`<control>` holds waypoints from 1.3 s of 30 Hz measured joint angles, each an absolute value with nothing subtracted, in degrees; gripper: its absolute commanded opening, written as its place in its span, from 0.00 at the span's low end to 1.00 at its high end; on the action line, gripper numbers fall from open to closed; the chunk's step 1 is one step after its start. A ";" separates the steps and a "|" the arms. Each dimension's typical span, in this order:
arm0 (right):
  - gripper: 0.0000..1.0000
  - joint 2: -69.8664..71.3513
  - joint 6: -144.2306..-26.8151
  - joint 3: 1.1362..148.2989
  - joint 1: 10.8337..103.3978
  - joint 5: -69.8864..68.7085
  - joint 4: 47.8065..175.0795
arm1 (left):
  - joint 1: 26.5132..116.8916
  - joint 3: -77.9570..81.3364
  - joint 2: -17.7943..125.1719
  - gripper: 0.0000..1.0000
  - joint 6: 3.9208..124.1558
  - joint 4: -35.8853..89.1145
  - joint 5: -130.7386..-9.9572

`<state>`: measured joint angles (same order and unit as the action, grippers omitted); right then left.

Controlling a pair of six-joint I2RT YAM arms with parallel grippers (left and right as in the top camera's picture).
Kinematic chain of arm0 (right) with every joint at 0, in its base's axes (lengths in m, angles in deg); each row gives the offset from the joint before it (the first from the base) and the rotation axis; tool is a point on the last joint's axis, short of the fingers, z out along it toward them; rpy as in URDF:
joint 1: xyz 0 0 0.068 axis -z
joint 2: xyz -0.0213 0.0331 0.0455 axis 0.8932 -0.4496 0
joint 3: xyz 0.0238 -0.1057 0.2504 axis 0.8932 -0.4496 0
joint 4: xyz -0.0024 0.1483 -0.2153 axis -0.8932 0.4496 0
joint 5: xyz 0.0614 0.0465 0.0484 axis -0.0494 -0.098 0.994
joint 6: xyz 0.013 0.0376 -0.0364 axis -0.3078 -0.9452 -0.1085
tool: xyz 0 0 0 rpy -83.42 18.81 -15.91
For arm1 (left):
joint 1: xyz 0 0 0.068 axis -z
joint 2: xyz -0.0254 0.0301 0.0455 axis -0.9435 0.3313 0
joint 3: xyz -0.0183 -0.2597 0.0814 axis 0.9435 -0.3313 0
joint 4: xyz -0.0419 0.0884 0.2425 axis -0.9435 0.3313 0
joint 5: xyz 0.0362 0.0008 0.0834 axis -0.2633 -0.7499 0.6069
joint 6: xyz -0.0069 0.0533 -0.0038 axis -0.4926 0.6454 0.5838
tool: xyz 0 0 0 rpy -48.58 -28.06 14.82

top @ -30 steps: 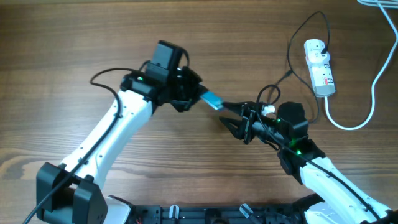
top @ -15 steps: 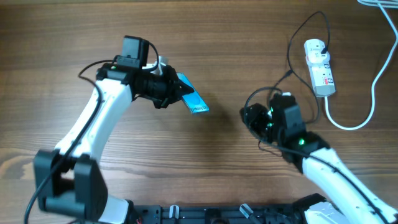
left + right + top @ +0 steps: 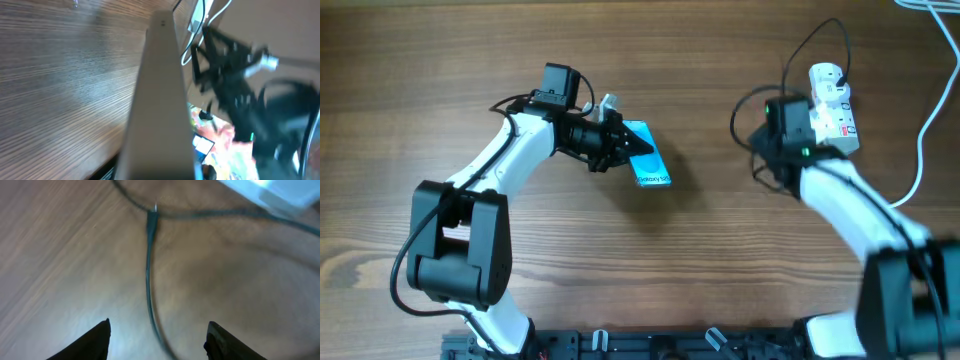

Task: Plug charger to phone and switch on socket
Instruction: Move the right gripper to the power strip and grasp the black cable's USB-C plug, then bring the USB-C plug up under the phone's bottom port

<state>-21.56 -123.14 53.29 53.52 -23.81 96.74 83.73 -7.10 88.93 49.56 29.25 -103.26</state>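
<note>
The phone (image 3: 646,153), teal screen with a white text band, is tilted above the table in my left gripper (image 3: 618,140), which is shut on its upper end. In the left wrist view the phone (image 3: 160,100) shows edge-on as a grey slab. The white socket (image 3: 832,106) lies at the far right. The charger's thin black cable (image 3: 790,72) loops from it. My right gripper (image 3: 763,152) is just left of the socket. In the right wrist view it (image 3: 157,326) is open and empty above the cable (image 3: 149,275), whose connector tip (image 3: 152,219) lies on the table, unplugged.
The socket's thick white cord (image 3: 920,130) curves along the right edge. A corner of the socket (image 3: 270,190) shows at the top of the right wrist view. My right arm (image 3: 240,90) appears blurred beyond the phone in the left wrist view.
My right gripper has swung from beside the phone at mid-table up to the socket. My left gripper pulled the phone away to the left, then brought it a little right again.
</note>
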 measured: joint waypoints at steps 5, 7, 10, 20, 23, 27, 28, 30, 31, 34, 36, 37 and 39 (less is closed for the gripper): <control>0.49 -36.64 -120.73 65.02 57.61 -23.64 95.67 | 83.78 -7.10 88.93 0.04 50.52 29.29 -103.72; 0.48 -39.09 -120.71 65.77 58.07 -23.16 95.37 | 83.78 -7.10 88.93 0.04 50.52 29.25 -103.75; 0.44 -41.34 -120.08 66.64 58.02 -23.05 94.93 | 83.78 -7.10 88.93 0.04 50.52 29.25 -103.75; 0.04 -43.05 -117.37 67.49 57.98 -23.27 92.94 | 83.78 -7.10 88.93 0.04 50.52 29.23 -103.75; 0.04 -43.03 -114.53 67.49 58.13 -22.39 92.83 | 83.78 -7.10 88.93 0.04 51.00 29.29 -103.77; 0.04 -42.24 -106.00 67.54 58.92 -16.21 93.31 | 83.78 -7.10 88.93 0.04 54.34 29.47 -105.30; 0.04 -41.04 -102.24 67.43 58.96 -11.42 95.52 | 83.78 -7.10 88.93 0.04 55.07 29.42 -105.73; 0.04 -37.85 -96.82 67.21 58.61 -3.83 99.78 | 83.67 -7.10 88.93 0.04 56.12 29.31 -106.11; 0.04 -35.00 -93.35 67.14 58.44 1.35 102.86 | 83.49 -7.10 88.93 0.04 56.64 29.25 -106.30; 0.05 -27.64 -87.12 67.10 57.89 10.22 111.41 | 82.51 -7.10 88.93 0.04 58.32 29.20 -107.85; 0.05 -25.76 -84.01 66.86 57.13 12.95 117.55 | 81.31 -7.10 88.93 0.04 59.13 29.23 -108.88; 0.04 -25.76 -82.79 66.36 56.60 13.87 120.00 | 80.70 -7.10 88.93 0.04 59.35 29.23 -108.97; 0.04 -25.89 -80.08 64.54 55.29 15.75 125.79 | 79.17 -7.10 88.93 0.04 60.64 29.20 -110.08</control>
<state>-25.89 -80.08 64.54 55.29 15.75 125.79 79.17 -7.10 88.93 60.64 29.20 -110.08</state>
